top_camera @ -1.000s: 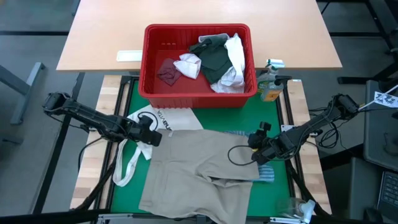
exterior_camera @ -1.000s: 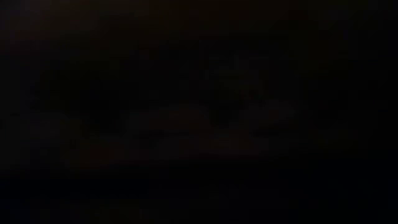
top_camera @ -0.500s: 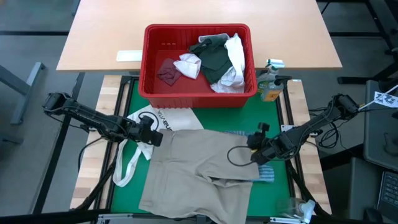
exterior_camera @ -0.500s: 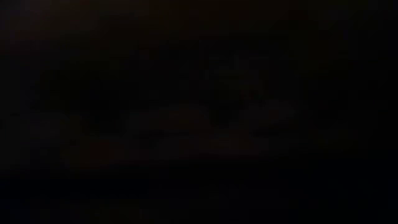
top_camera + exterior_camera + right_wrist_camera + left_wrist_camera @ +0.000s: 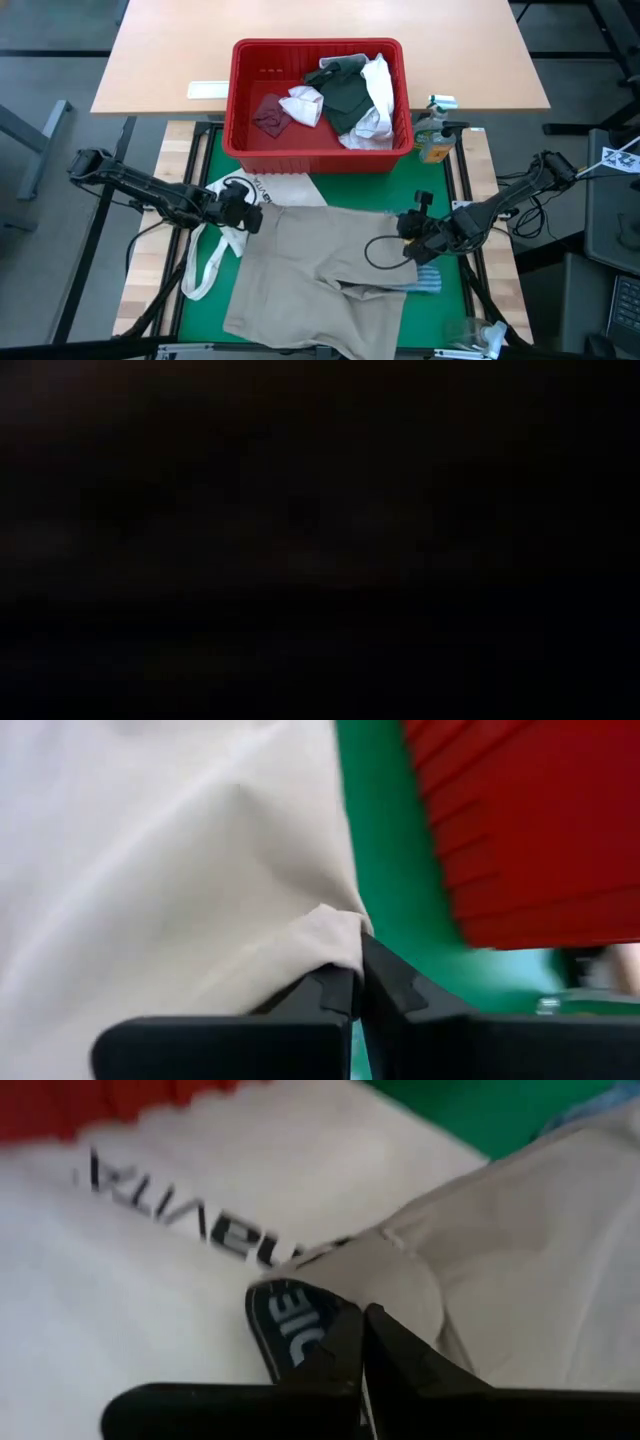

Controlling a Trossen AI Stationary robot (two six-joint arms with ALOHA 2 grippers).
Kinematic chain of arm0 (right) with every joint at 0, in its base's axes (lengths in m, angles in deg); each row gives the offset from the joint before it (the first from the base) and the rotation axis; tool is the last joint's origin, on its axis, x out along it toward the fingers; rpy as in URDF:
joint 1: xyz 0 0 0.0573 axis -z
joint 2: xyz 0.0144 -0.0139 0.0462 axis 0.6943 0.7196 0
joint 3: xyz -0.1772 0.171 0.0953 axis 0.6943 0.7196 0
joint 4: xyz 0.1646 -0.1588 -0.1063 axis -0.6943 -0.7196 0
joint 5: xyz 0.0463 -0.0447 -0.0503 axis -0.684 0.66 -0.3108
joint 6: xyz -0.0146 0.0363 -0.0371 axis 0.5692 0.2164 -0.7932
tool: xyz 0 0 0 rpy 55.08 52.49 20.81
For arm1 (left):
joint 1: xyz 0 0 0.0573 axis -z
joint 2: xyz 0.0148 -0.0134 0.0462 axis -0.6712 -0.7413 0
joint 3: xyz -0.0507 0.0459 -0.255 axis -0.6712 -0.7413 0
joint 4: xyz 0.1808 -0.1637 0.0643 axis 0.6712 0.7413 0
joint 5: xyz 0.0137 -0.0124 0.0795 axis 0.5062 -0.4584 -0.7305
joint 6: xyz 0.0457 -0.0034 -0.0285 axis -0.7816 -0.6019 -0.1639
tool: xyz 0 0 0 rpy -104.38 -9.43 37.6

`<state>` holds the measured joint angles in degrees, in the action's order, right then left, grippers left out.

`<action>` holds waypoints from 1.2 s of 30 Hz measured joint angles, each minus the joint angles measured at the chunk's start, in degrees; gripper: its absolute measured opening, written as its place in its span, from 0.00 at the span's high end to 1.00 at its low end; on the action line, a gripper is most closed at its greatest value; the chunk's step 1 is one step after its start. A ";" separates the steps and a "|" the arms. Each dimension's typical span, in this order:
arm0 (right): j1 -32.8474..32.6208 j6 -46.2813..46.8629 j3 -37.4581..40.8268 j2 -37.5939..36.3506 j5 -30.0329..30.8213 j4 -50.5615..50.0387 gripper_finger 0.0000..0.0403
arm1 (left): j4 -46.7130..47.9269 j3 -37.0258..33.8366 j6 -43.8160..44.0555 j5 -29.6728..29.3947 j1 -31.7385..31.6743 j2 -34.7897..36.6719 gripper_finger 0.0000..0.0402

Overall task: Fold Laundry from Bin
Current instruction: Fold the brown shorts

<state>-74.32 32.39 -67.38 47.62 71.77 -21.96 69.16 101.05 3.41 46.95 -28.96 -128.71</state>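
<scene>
Pincers on both arms are now clamping down where a second ago they were standing open over the cloth: the left pincer (image 5: 362, 1342) is closing on the upper left corner of the tan shorts (image 5: 330, 275), and the right pincer (image 5: 358, 982) is pinching the upper right corner of the same garment, a tuft of tan fabric bunching between its fingertips. That, to my eye, means the grasp step is being completed and the shorts are ready to be lifted or dragged flat for their fold; nothing is folded yet. The tan shorts are lying spread across the green mat (image 5: 455, 300) in the middle of the worktop, partly covering the white tote bag (image 5: 232, 205) on the left and a blue-striped cloth (image 5: 428, 278) peeking out on the right. Both arms are reaching in low and nearly level from the outer edges of the worktop, wrists pointing inward toward each other, each pincer raised a little above the worktop. Behind them, the red bin (image 5: 240, 100) is resting at the far side, still holding a dark green-grey top (image 5: 345, 95), white pieces (image 5: 300, 105) and a small maroon piece (image 5: 268, 112). The low view is showing only darkness.
</scene>
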 joint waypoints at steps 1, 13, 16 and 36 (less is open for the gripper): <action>0.00 0.00 -0.77 0.00 1.37 -1.44 0.98 | 0.55 0.55 -1.21 -0.76 -0.20 0.45 1.00; 0.00 1.71 -11.05 -0.05 8.15 -11.91 0.99 | 1.82 2.24 -11.55 -4.89 -2.09 9.63 1.00; -0.02 1.36 -12.87 -0.07 2.00 -9.24 0.99 | 1.33 2.24 -13.55 -1.68 0.05 11.75 1.00; -19.75 4.43 -13.01 6.12 -11.00 27.84 1.00 | -16.34 2.35 -13.48 3.60 31.68 8.26 1.00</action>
<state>-94.07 36.82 -80.39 53.75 60.76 5.88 52.82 103.40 -10.07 50.54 2.72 -120.45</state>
